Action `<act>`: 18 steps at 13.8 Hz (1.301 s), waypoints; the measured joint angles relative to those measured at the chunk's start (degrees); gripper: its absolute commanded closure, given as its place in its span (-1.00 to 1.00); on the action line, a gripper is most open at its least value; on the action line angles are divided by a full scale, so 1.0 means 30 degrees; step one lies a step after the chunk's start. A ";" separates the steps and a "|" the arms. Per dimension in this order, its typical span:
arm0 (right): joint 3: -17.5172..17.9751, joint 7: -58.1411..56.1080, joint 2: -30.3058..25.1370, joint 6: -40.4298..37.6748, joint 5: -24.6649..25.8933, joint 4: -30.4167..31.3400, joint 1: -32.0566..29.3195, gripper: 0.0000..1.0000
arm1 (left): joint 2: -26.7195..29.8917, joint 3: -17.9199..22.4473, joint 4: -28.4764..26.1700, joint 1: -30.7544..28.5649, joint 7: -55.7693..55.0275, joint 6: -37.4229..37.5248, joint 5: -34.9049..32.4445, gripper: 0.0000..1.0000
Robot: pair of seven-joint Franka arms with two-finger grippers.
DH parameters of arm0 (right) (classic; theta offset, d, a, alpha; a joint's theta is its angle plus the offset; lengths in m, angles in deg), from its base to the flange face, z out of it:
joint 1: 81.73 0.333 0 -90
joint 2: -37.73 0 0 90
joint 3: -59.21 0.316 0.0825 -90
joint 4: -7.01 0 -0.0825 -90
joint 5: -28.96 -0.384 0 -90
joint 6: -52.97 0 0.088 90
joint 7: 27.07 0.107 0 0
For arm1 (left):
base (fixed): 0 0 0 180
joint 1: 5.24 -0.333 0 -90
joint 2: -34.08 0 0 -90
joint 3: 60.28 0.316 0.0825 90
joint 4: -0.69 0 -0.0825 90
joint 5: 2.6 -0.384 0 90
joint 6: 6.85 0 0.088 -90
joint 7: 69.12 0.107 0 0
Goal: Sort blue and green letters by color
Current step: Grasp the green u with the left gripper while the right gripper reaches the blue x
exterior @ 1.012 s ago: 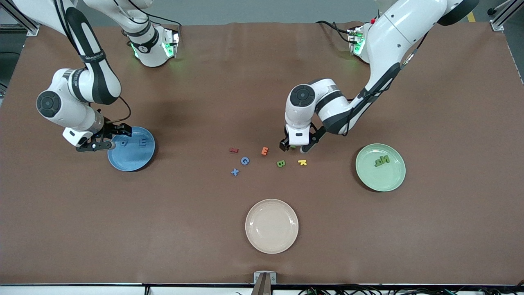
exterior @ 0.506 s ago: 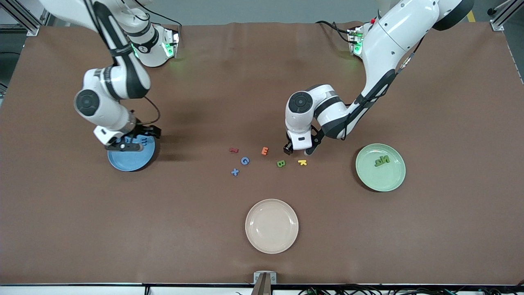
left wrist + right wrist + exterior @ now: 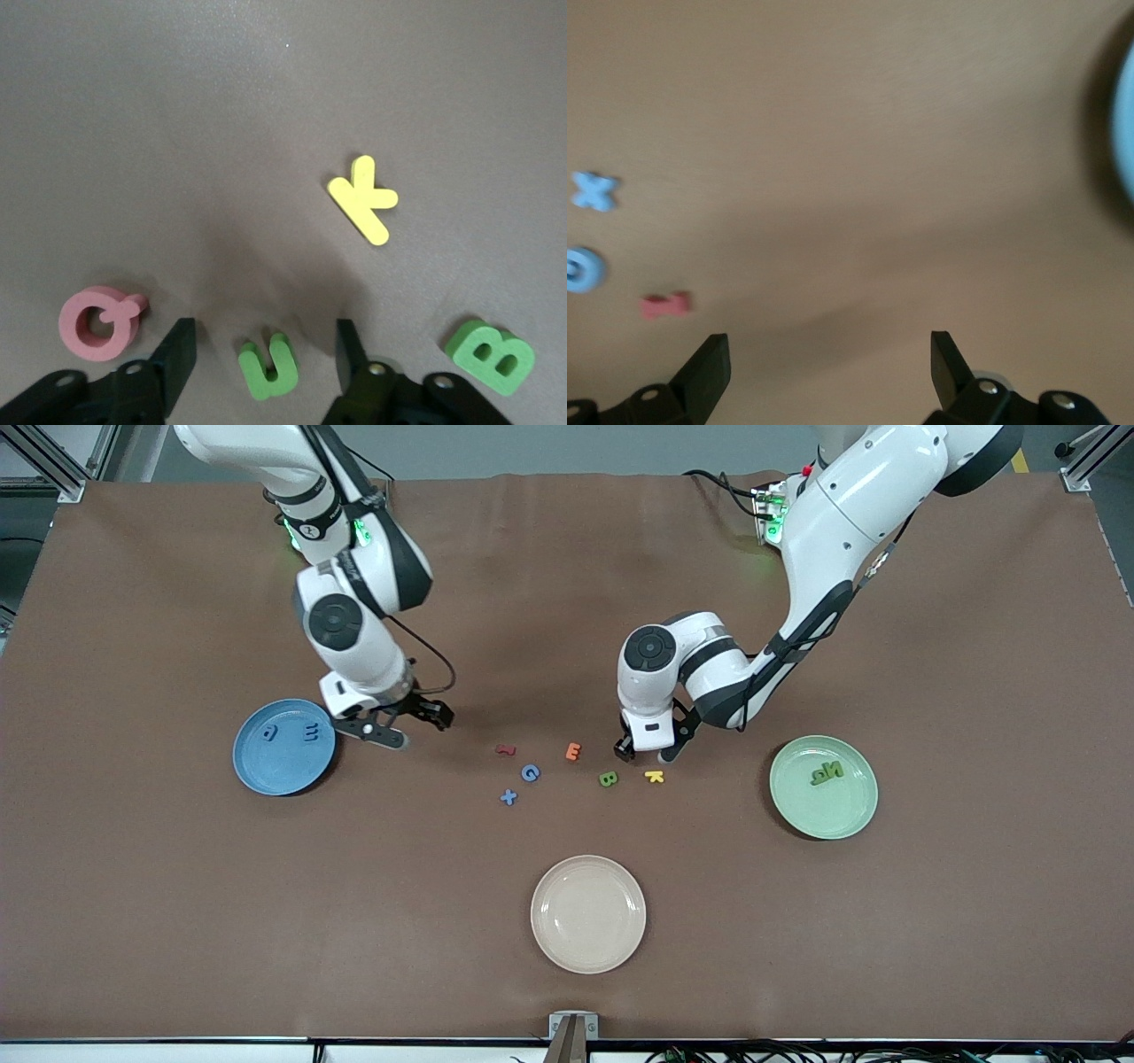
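Two blue letters (image 3: 268, 732) lie on the blue plate (image 3: 257, 771), and green letters (image 3: 827, 772) lie on the green plate (image 3: 824, 819). At the table's middle lie a blue G (image 3: 530, 772), a blue X (image 3: 508, 797) and a green B (image 3: 608, 779). My left gripper (image 3: 647, 753) is down at the table, open, with its fingers on either side of a green U (image 3: 270, 367) and a gap on each side; the front view hides that U. My right gripper (image 3: 403, 726) hangs open and empty over bare table between the blue plate and the loose letters.
A red letter (image 3: 505, 750), an orange E (image 3: 573, 752) and a yellow K (image 3: 655, 776) lie among the loose letters. A pink Q (image 3: 97, 320) sits beside the left gripper's finger. A beige plate (image 3: 588, 952) stands nearer the front camera.
The right arm has swung from over the blue plate toward the middle letters, gripper open. The left gripper has settled around the green U and its fingers have narrowed.
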State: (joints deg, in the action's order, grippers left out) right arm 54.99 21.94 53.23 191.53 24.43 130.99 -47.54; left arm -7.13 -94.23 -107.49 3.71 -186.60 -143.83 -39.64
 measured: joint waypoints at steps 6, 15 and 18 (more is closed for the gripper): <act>-0.0033 0.3704 0.4577 0.0043 0.0004 -0.5032 0.1240 -1.00 | -0.0016 -0.0041 0.0191 0.0041 0.0002 -0.0130 -0.0780 1.00; -0.0077 0.5146 0.7472 0.0012 0.0014 -0.8519 0.1957 -0.91 | -0.0028 0.0099 0.1070 0.0199 0.0136 0.0053 -0.1083 1.00; -0.0108 0.5156 0.7685 0.0012 0.0039 -0.8696 0.1958 -0.79 | -0.0006 -0.0014 0.1225 0.0238 0.0498 0.1097 -0.1154 1.00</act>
State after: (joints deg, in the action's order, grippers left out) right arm 54.66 37.41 76.29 191.56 24.55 104.90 -41.67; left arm -7.15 -94.27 -103.81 4.42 -185.11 -140.53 -43.10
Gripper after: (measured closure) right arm 0.035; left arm 0.753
